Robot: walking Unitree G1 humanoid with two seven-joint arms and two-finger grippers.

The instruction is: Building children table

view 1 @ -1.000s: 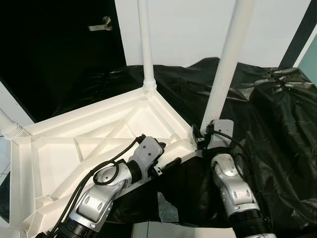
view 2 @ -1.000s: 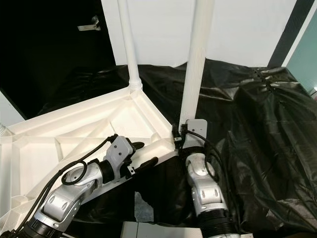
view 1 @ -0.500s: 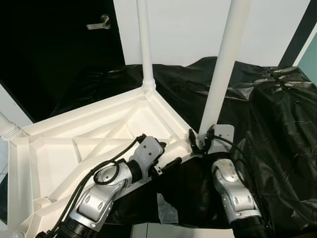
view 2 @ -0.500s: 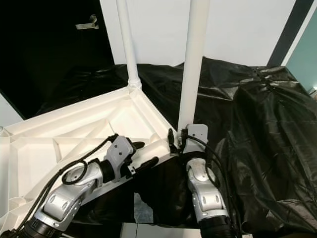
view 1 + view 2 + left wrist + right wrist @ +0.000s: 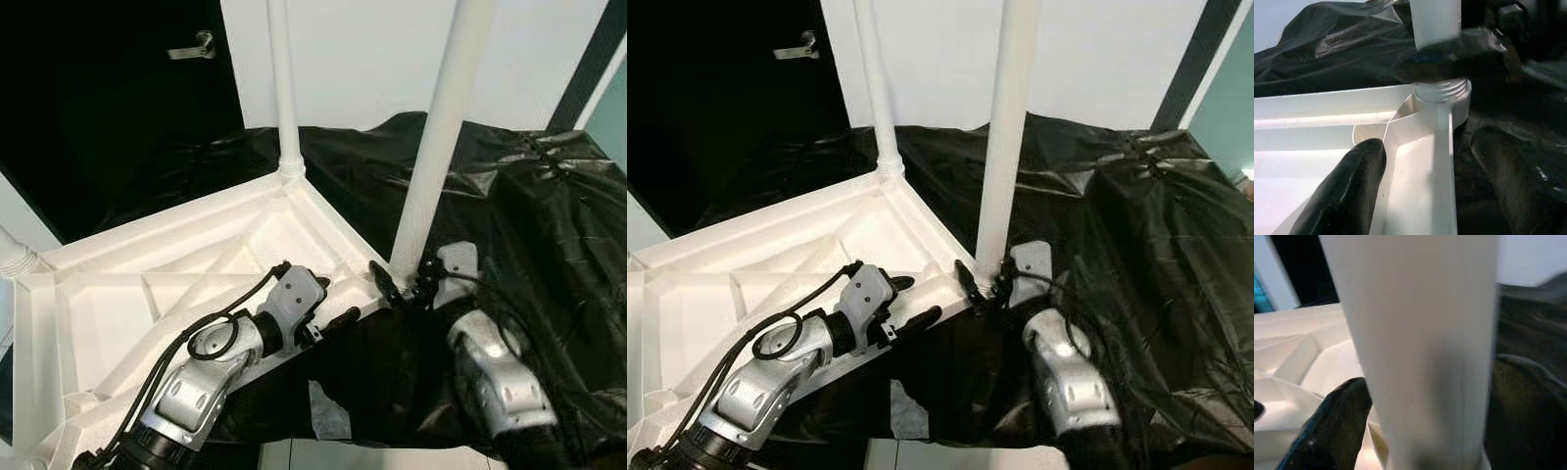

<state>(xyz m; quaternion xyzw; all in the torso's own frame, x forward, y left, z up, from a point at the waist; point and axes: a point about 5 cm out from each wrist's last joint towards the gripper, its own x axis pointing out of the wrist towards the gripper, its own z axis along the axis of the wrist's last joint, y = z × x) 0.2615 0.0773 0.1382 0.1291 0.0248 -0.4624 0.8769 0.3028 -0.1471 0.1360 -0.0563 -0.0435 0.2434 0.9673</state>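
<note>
A white plastic table top (image 5: 147, 284) lies upside down on black sheeting. One white leg (image 5: 287, 98) stands screwed in at its far corner. A thicker leg (image 5: 436, 147) rises from the near right corner socket (image 5: 1442, 93). My right gripper (image 5: 404, 274) is open around the base of that leg (image 5: 1420, 333), one finger (image 5: 1337, 426) on each side. My left gripper (image 5: 338, 299) stands open over the table top's rim just left of that corner, its fingers (image 5: 1347, 191) either side of the rim wall.
The black plastic sheet (image 5: 549, 196) covers the raised surface beneath and to the right. A third leg's base (image 5: 15, 257) shows at the table top's left corner. A dark door with a handle (image 5: 191, 46) is at the back left, beside a white wall.
My right wrist has turned around the leg's base and the forearm has swung out to the right. The left gripper has stayed open astride the rim.
</note>
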